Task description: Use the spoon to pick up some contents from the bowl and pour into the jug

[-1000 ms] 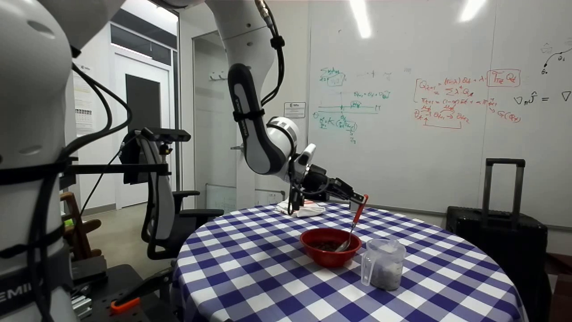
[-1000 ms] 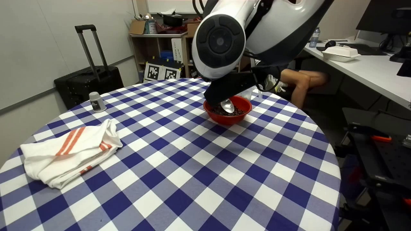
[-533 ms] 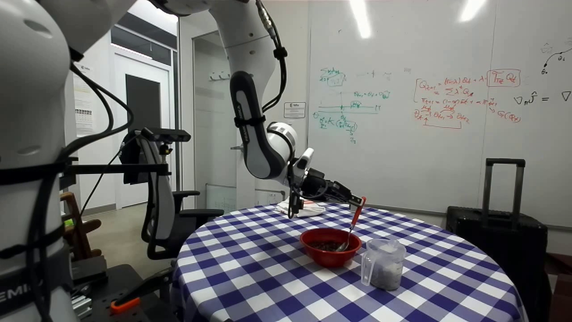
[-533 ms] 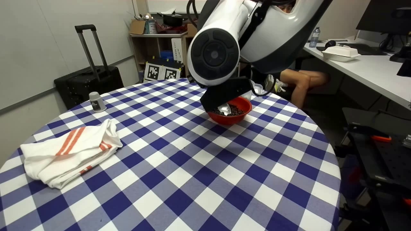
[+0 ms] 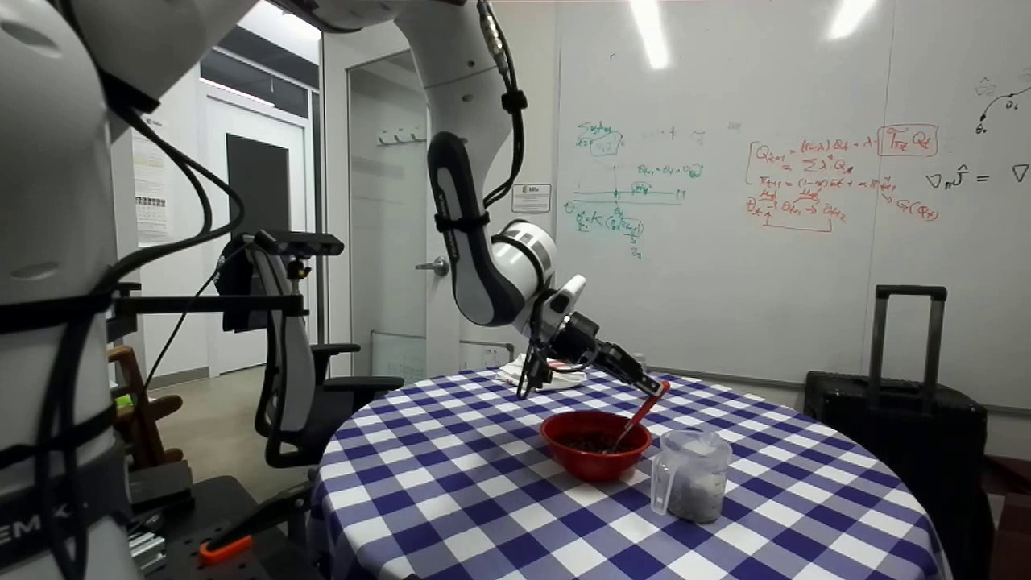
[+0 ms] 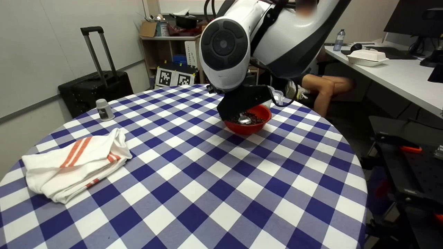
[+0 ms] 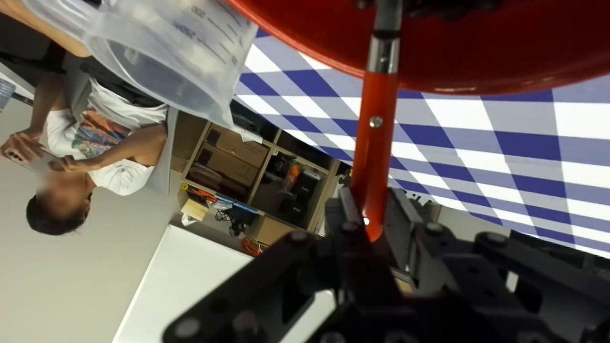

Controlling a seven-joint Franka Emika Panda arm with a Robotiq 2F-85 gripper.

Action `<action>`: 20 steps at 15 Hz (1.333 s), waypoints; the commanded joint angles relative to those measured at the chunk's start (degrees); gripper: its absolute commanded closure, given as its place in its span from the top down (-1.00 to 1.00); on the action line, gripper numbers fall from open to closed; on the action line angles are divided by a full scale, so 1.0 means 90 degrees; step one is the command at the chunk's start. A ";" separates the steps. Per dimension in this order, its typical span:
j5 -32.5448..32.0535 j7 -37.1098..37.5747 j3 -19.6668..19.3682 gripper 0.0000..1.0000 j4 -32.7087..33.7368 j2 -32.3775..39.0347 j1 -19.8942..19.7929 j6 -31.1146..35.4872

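Observation:
My gripper (image 7: pixel 373 199) is shut on the red handle of the spoon (image 7: pixel 376 138), close to the handle's end. The handle leans over the rim of the red bowl (image 5: pixel 592 467). In an exterior view the spoon's metal head (image 6: pixel 244 120) rests down among the bowl's dark contents (image 6: pixel 256 119), partly sunk in them. Beside the bowl stands the clear jug (image 5: pixel 693 491), upright, with something pale inside; its handle is on the bowl's side. The jug (image 7: pixel 181 62) also shows at the wrist view's upper left. My arm hides part of bowl and jug in an exterior view.
A folded white towel (image 6: pixel 76 162) with orange stripes and a small grey container (image 6: pixel 105 110) share the checkered table (image 6: pixel 207 180). A black suitcase (image 5: pixel 894 451) stands past the table's edge. Someone (image 7: pixel 109 138) sits near the table.
My gripper has come down and pitched further downward. The spoon's handle leans over more, and its head sits lower in the bowl's contents. Bowl and jug have stayed put.

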 commanded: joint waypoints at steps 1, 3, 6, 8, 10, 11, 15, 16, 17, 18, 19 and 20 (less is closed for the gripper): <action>0.0436 -0.0358 0.0026 -0.90 0.0155 0.0124 -0.0228 0.0289; 0.0647 -0.0477 -0.0004 -0.90 0.0153 0.0128 -0.0311 0.0418; 0.0784 -0.0624 -0.0065 -0.90 0.0120 0.0077 -0.0356 0.0527; 0.0858 -0.0673 -0.0077 -0.90 0.0073 -0.0006 -0.0393 0.0617; 0.0936 -0.0711 -0.0088 -0.90 0.0055 -0.0065 -0.0411 0.0682; 0.1023 -0.0745 -0.0085 -0.90 0.0052 -0.0084 -0.0431 0.0726; 0.1473 -0.0917 -0.0077 -0.90 0.0052 -0.0187 -0.0469 0.0908; 0.1588 -0.0952 -0.0080 -0.90 0.0051 -0.0203 -0.0465 0.0956; 0.1724 -0.1007 -0.0083 -0.90 0.0043 -0.0223 -0.0461 0.1000; 0.1836 -0.1030 -0.0098 -0.90 0.0039 -0.0238 -0.0448 0.1037; 0.1960 -0.1062 -0.0109 -0.90 0.0031 -0.0258 -0.0442 0.1067; 0.2069 -0.1103 -0.0128 -0.90 0.0027 -0.0272 -0.0428 0.1075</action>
